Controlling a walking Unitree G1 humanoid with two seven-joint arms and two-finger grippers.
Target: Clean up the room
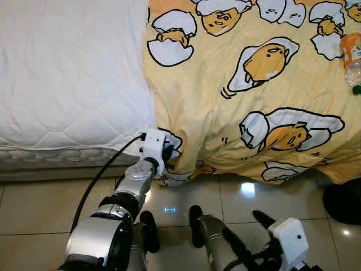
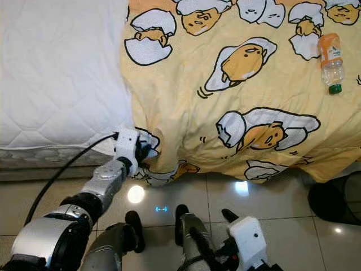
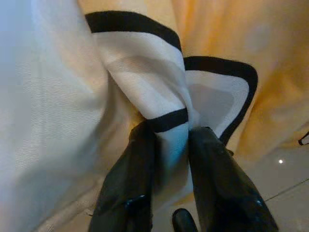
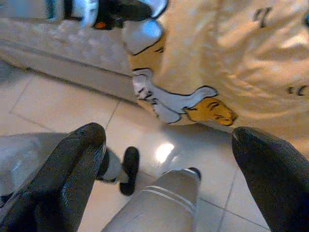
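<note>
the left gripper [image 3: 169,145] pinches a fold of the soft, light yellow duvet [image 1: 265,101] (likely to slip and drape) at its corner hanging off the bed's foot, while the right gripper [image 4: 166,145] idles wide open.

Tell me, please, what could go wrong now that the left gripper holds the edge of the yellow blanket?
1. The left gripper pinches only a narrow fold of the yellow blanket at its corner; the fabric may slip out when pulled.
2. A plastic bottle lies on the blanket; pulling could roll it onto the tiled floor.
3. The blanket's edge hangs near the robot's feet and could catch on them.
</note>
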